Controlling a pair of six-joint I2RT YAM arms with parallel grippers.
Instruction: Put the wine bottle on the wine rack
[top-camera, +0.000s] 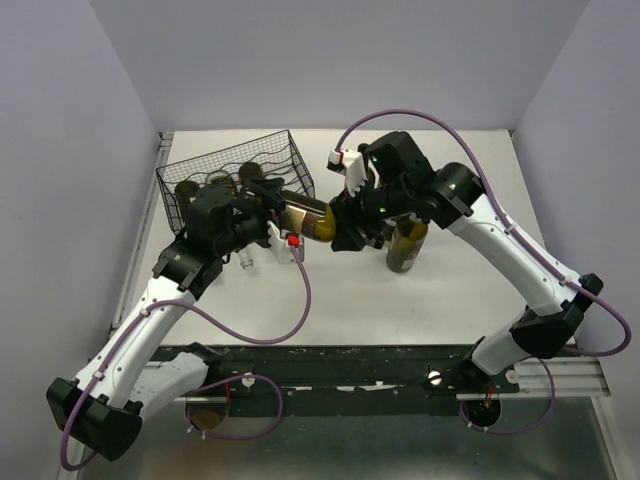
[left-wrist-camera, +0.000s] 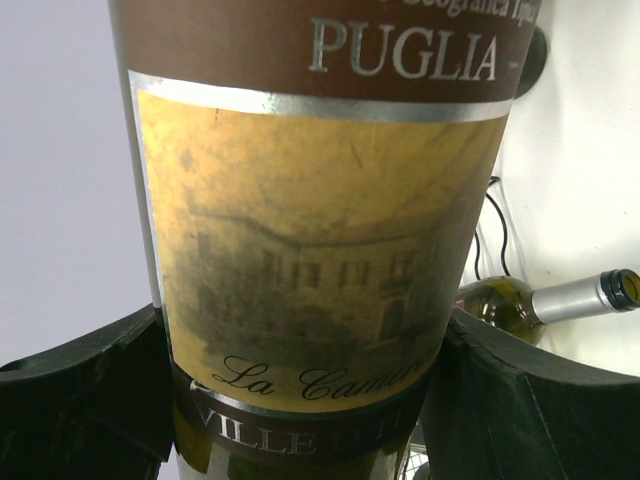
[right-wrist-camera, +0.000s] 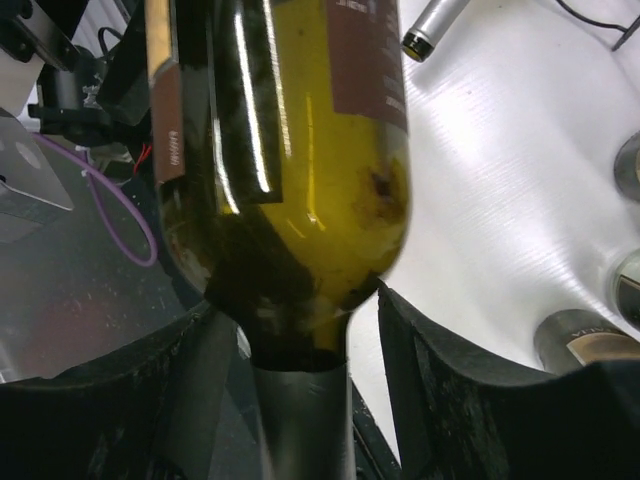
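A dark green wine bottle (top-camera: 310, 218) with a yellow and brown label hangs level above the table, just right of the black wire wine rack (top-camera: 290, 150). My left gripper (top-camera: 283, 212) is shut on its labelled body (left-wrist-camera: 320, 250); the fingers (left-wrist-camera: 80, 400) press both sides. My right gripper (top-camera: 350, 226) straddles the bottle's neck (right-wrist-camera: 300, 420) below the shoulder (right-wrist-camera: 300, 200). Its fingers (right-wrist-camera: 470, 400) stand either side of the neck, with a narrow gap showing on the right, so it is open.
The rack holds several dark bottles (top-camera: 222, 184) lying in its cradles. Another dark bottle (top-camera: 405, 245) stands upright on the white table right of my right gripper. A pale bottle with a silver capsule (left-wrist-camera: 545, 298) lies beyond the held one. Grey walls close in on both sides.
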